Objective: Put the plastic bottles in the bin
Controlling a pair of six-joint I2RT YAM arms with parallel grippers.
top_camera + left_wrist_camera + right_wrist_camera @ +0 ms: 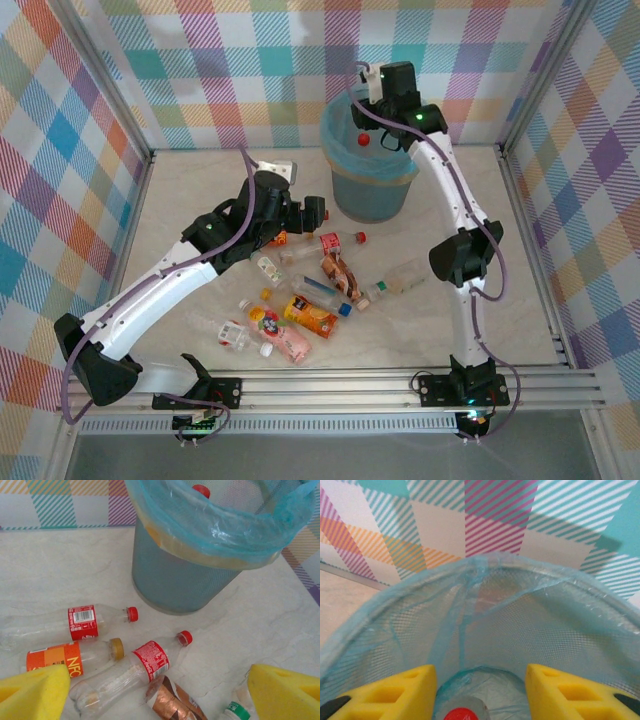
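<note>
Right gripper point(481, 672): yellow foam fingers parted above the mouth of the round grey-blue mesh bin point(368, 190) with its light blue bag liner; nothing pinched.
Bottle in bin: a clear plastic bottle with a red cap point(460, 714) lies down inside, below the gap between those fingers.
Left gripper point(159, 680): jaws spread wide and empty, hovering over the litter on the pale marble-look table point(60, 565).
Likely next pick: the clear red-labelled, red-capped bottle point(150, 662), lying slantwise between the fingers, just beside the orange-labelled bottle with a gold cap point(65, 660) and a crumpled copper-brown bottle point(170, 702).
Doing it well: descend square across the barrel at the label, slipping one finger between it and the orange-labelled neighbour. Close gently, since thin plastic will probably squash or roll.
On the table: a scatter of bottles in front of the bin.
</note>
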